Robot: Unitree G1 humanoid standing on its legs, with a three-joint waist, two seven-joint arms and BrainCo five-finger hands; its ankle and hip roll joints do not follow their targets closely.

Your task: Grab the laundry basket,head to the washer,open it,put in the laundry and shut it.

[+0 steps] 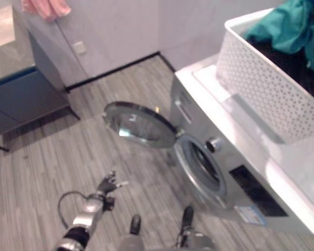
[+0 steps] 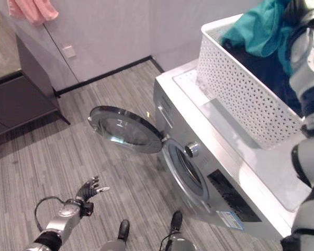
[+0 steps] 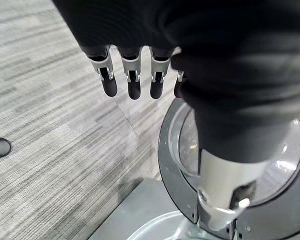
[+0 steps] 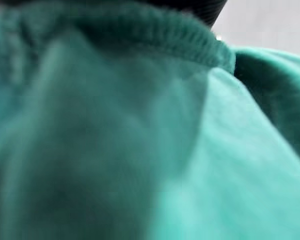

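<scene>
Two hands belong to the robot, and they are far apart. The left hand (image 2: 89, 187) hangs low over the grey striped floor (image 1: 47, 167), in front of the silver front-loading washer (image 1: 220, 172). Its fingers (image 3: 133, 82) are straight and fully open, and they hold nothing.

The washer's round glass door (image 1: 138, 124) is swung wide open to the robot's left. The dark round hole of the drum (image 2: 186, 170) can be seen behind it. A small round knob (image 2: 191, 149) sits on the washer's front, just above the hole.

On the flat white top of the washer stands the white plastic laundry basket with little holes (image 1: 267, 89). Inside it are dark clothes and a teal green cloth (image 2: 259, 29) that sticks up over the rim. The right arm reaches over the basket from the right side. The right wrist view is very close to the teal green cloth, with a ribbed hem running across it. The right hand is at the teal cloth, but I cannot tell what its fingers are doing.

Farther back, a dark low cabinet (image 1: 21, 97) stands by the pale wall (image 2: 110, 31). A pink cloth (image 1: 46, 8) hangs on the wall beside it. A small white wall socket (image 2: 69, 50) is on the wall near the cabinet.
</scene>
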